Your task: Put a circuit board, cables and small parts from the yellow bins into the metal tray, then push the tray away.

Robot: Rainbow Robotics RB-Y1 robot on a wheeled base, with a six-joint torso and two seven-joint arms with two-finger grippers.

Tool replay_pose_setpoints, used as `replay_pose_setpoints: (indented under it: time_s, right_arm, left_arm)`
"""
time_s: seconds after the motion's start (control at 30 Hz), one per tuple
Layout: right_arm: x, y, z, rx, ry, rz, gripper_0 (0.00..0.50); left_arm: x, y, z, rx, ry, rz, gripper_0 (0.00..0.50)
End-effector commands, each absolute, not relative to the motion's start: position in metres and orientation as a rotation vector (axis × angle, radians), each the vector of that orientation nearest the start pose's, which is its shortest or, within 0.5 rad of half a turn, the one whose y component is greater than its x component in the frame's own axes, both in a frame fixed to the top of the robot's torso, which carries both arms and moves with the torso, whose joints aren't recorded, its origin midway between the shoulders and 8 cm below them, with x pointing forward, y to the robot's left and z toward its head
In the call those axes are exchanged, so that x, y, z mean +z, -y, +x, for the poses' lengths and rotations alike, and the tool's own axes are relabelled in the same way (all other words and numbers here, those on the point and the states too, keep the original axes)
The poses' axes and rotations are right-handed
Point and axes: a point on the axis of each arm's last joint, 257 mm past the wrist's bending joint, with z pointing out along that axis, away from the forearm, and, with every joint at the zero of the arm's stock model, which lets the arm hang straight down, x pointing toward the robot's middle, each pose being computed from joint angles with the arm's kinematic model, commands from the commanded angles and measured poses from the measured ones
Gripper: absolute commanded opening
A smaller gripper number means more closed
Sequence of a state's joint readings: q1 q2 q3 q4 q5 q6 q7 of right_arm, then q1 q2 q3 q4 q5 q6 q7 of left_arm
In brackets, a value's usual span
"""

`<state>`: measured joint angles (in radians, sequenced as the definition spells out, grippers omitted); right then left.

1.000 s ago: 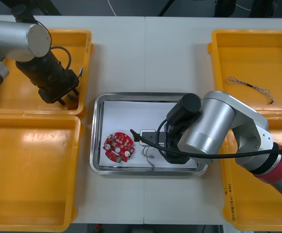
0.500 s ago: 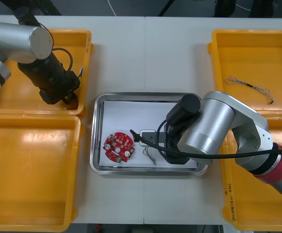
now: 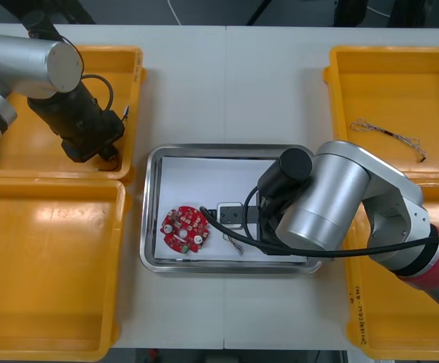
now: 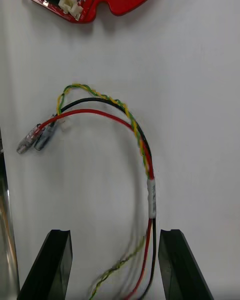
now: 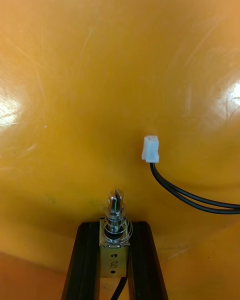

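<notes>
In the left wrist view my left gripper [image 5: 114, 226] is shut on a small metal part [image 5: 115, 207] with a spring, just above the floor of the upper left yellow bin [image 5: 100, 55]. The front view places this gripper [image 3: 104, 153] at that bin's right front corner. My right gripper [image 4: 116, 265] stands open over the white inside of the metal tray [image 3: 227, 149]. A red and yellow cable [image 4: 137, 135] lies loose on the tray and runs between the fingers [image 4: 57, 262]. The round red circuit board [image 3: 185, 229] lies at the tray's left.
A black cable with a white plug [image 5: 150, 149] lies in the bin beside the held part. A twisted cable [image 3: 389, 136] rests in the upper right yellow bin [image 3: 340, 91]. The lower left yellow bin [image 3: 49, 265] holds nothing. My right arm covers the tray's right half.
My left gripper has closed on the small metal part in the bin. My right gripper has opened and let go of the red and yellow cable, which now lies in the tray.
</notes>
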<state>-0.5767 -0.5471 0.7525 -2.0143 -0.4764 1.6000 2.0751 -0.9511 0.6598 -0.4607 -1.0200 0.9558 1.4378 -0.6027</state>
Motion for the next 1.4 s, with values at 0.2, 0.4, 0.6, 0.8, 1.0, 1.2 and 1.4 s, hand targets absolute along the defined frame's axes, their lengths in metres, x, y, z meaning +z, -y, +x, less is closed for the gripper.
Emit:
replay_pose_setpoints:
  time_s: [0.2, 0.4, 0.6, 0.8, 1.0, 1.2, 1.4]
  right_arm:
    - [-0.261, 0.061, 0.397, -0.320, -1.860, -1.914, 0.500]
    - [-0.246, 0.063, 0.398, -0.332, -1.867, -1.888, 0.500]
    - [-0.221, 0.069, 0.399, -0.321, -1.933, -1.822, 0.500]
    - [-0.197, 0.089, 0.399, -0.345, -1.999, -1.759, 0.500]
    - [-0.153, 0.105, 0.413, -0.375, -1.957, -1.622, 0.500]
    - [-0.114, 0.129, 0.429, -0.426, -1.938, -1.493, 0.500]
    - [-0.089, 0.166, 0.444, -0.466, -1.976, -1.368, 0.500]
  left_arm:
    - [-0.209, -0.265, 0.573, -0.346, -2.666, -0.981, 0.000]
    - [-0.196, -0.277, 0.578, -0.374, -2.629, -1.014, 0.000]
    - [-0.173, -0.291, 0.583, -0.394, -2.584, -1.033, 0.000]
    - [-0.142, -0.296, 0.577, -0.366, -2.575, -0.983, 0.000]
    - [-0.117, -0.289, 0.561, -0.297, -2.603, -0.872, 0.000]
    - [-0.093, -0.274, 0.545, -0.251, -2.620, -0.754, 0.000]
    - [-0.079, -0.250, 0.531, -0.238, -2.628, -0.635, 0.000]
